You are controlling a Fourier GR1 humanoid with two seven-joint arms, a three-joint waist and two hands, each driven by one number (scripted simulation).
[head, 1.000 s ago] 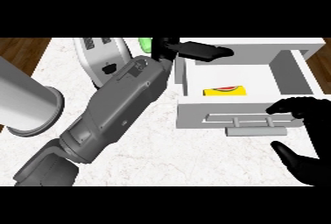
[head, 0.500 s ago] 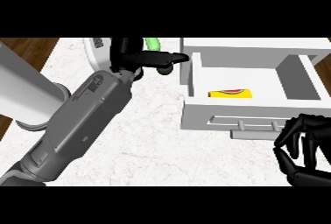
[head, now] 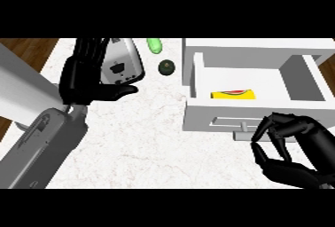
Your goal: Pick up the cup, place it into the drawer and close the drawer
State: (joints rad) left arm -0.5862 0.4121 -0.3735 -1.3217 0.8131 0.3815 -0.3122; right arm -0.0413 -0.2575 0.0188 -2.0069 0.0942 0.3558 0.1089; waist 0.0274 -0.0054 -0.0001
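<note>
**Mia:** What is that big white box?

**Tom:** That is the drawer. It is pulled out, square, with smooth flat walls. It sits on a bench that looks like pale speckled stone. On the drawer's front is a flat bar handle.

**Mia:** What is inside it?

**Tom:** A small yellow cup with a red patch, lying flat near the front wall.

**Mia:** What is left of the drawer?

**Tom:** Left of the drawer there is a shiny grey toaster with sloping sides. The left hand is right against it, fingers stretched long and straight, thumb poking toward the drawer. The hand does not grip it.

**Mia:** And the other hand?

**Tom:** The right hand is black, just in front of the drawer's handle. Its fingers are curled, tips close to the thumb, with nothing held.

**Mia:** What lies between the toaster and the drawer?

**Tom:** A dark round avocado and, behind it, a smooth green stick shape.
</note>
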